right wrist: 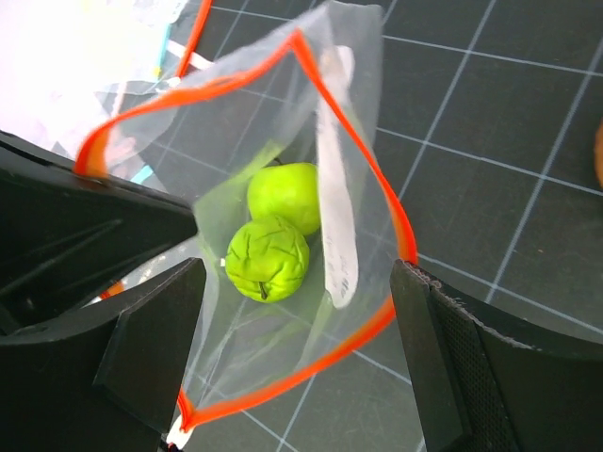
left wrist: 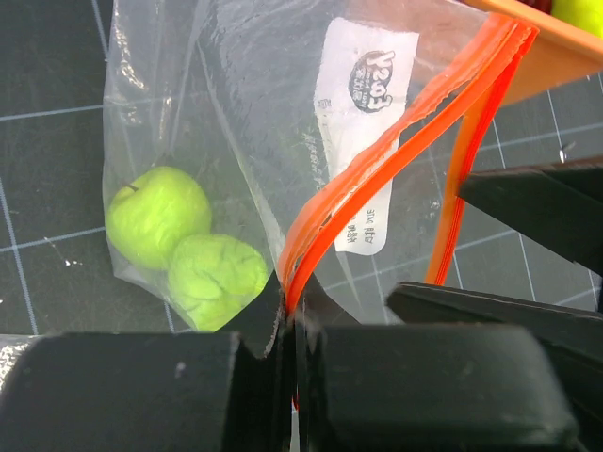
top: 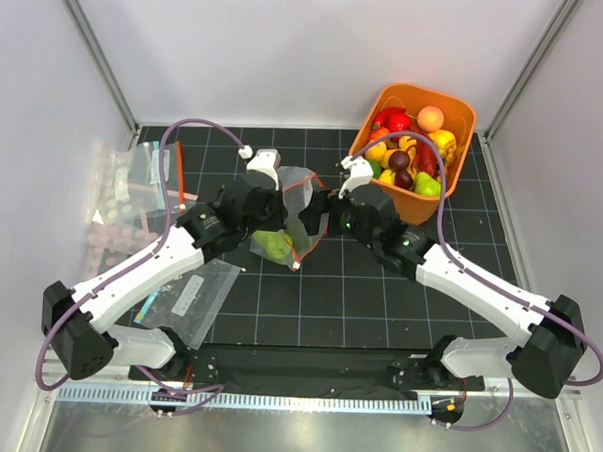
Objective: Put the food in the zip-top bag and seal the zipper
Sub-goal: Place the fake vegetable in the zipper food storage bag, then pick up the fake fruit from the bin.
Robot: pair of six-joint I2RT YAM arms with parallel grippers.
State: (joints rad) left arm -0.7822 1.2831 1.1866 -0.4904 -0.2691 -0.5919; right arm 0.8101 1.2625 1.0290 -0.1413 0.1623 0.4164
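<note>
top: fixed, high behind the arm bases (top: 76, 341), looking down over the whole table (top: 378, 299), far | left wrist: very near, side-on to the bag (left wrist: 236, 113) | right wrist: near, looking down into its mouth | shared: bag and two green fruits (right wrist: 267, 261) in all three

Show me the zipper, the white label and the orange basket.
zipper (right wrist: 396, 212), right wrist view, right side of the strip.
white label (left wrist: 358, 104), left wrist view, its printed upper part.
orange basket (top: 464, 128), top view, its right wall.

Robot lab cell, not a home. White panel walls (top: 289, 45), black grid mat (top: 358, 309), slotted rail (top: 304, 401) up front.
</note>
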